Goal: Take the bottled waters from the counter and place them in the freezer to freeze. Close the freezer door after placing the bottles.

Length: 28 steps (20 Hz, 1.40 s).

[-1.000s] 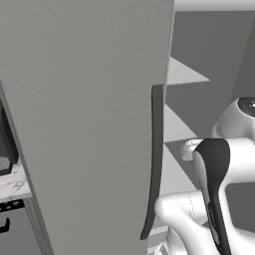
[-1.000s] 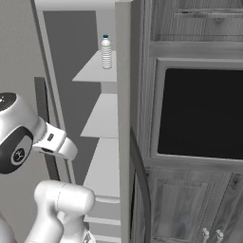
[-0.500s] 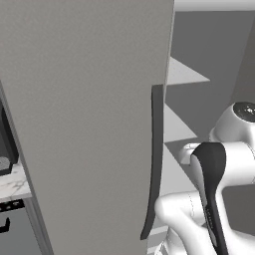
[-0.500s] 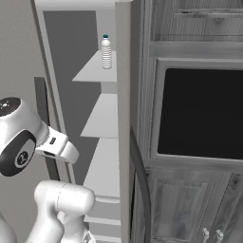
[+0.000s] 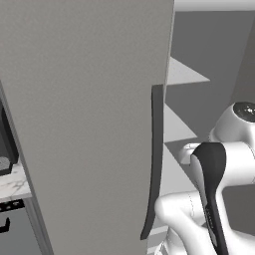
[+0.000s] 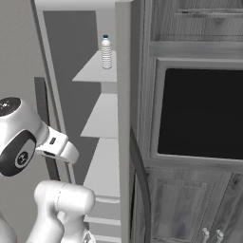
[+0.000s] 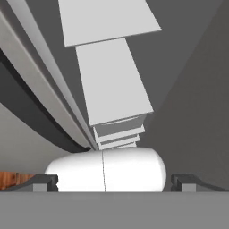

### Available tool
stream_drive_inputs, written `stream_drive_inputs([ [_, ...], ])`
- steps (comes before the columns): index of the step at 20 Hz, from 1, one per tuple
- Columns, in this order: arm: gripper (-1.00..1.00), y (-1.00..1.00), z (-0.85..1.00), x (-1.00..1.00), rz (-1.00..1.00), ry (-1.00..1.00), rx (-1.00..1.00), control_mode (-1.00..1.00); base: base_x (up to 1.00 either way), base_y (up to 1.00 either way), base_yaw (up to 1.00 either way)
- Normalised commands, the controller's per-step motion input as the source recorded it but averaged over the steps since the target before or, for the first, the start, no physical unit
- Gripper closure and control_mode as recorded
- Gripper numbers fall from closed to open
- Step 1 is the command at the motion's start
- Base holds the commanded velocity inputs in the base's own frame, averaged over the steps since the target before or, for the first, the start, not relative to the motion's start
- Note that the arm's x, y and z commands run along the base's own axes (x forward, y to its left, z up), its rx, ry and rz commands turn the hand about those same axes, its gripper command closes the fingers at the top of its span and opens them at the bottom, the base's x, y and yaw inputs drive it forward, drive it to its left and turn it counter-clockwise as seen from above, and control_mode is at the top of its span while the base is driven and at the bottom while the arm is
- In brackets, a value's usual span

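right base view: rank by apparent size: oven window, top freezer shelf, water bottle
1. Oven window: the largest by far.
2. Top freezer shelf: much smaller, though it lies farther back, so its true size is unsure.
3. Water bottle: the smallest, standing upright on that shelf.

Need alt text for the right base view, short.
An open freezer with white-grey shelves holds one bottled water standing upright on an upper shelf. The robot's white arm rises at lower left in front of it, and a black-windowed wall oven in grey wood cabinetry stands to the right.
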Motion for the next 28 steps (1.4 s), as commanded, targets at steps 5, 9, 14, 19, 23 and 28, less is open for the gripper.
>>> stream_drive_inputs([
  [5,-1.0,0.0,0.0,0.0,0.0,0.0,0.0,1.0,-0.15,0.01,0.0],
  [9,-1.0,0.0,0.0,0.0,0.0,0.0,0.0,1.0,-0.48,0.13,0.0],
  [14,-1.0,0.0,0.0,0.0,0.0,0.0,0.0,1.0,-0.65,0.34,0.01],
  [19,-1.0,0.0,0.0,0.0,0.0,0.0,0.0,1.0,-0.37,0.55,0.07],
  [23,-1.0,0.0,0.0,0.0,0.0,0.0,0.0,1.0,0.0,0.88,0.14],
  [28,-1.0,0.0,0.0,0.0,0.0,0.0,0.0,1.0,0.06,0.96,0.13],
])
